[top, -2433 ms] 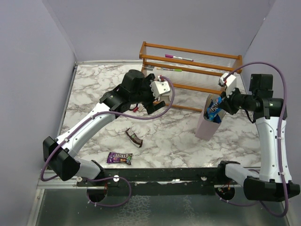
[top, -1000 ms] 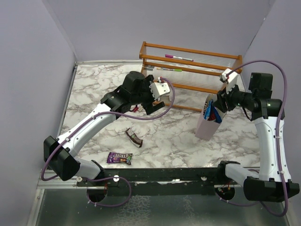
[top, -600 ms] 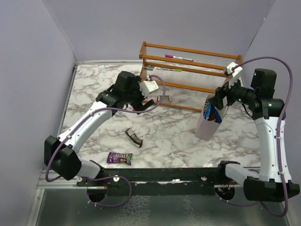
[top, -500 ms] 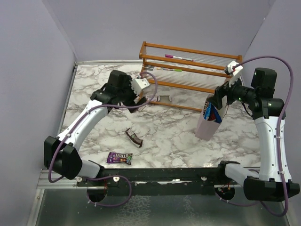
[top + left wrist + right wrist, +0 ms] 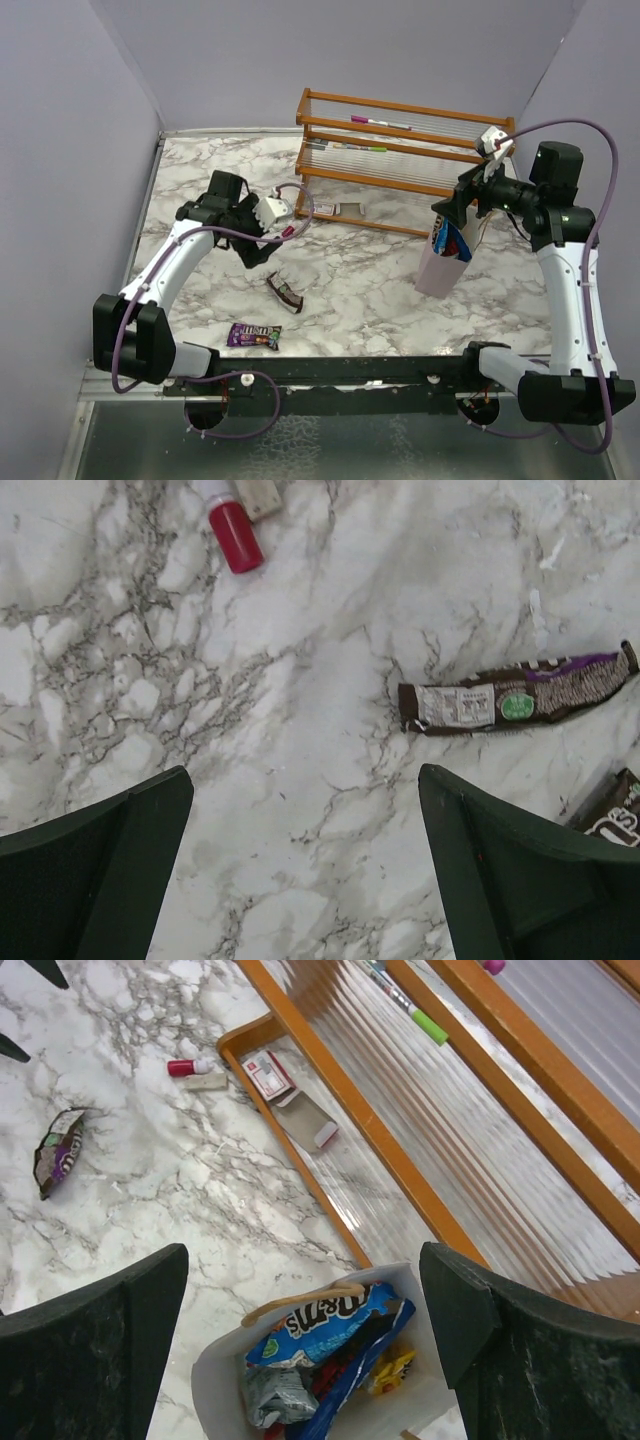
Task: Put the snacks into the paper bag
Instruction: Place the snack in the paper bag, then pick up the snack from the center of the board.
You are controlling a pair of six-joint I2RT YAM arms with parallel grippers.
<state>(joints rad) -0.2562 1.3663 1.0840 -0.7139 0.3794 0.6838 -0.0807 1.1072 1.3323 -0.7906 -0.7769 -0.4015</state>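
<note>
The white-grey marble table (image 5: 380,300) carries an orange-brown wooden rack with clear ribbed shelves (image 5: 400,106) along its far side. Near the rack's right part stands the pale pinkish-lilac paper bag (image 5: 438,272), upright and open at the top. The overhead view shows both arms at once: the left one reaches over the table's left-centre, and the right one is raised above the bag. Only the right wrist view looks down into the bag. There a blue crinkled packet with white lettering (image 5: 325,1322) lies across a crumpled grey-teal wrapper (image 5: 272,1397) and a small yellow wrapper (image 5: 392,1368). From overhead the blue packet's top shows over the rim. The right tool (image 5: 303,1250) hangs above the bag's mouth with its jaws spread wide and nothing between them. The left tool (image 5: 303,778) is likewise spread wide and holds nothing, poised over bare marble. The left wrist view shows a dark brown snack bar with a purple stripe (image 5: 515,702) lying flat just beyond the finger at that view's right, apart from it. The overhead view reduces that bar to a small dark shape. A purple rectangular packet (image 5: 254,335) lies nearer the table's front edge, seen whole only from overhead. A tiny red cylinder (image 5: 235,535) lies ahead of the other finger, well clear of it.
</note>
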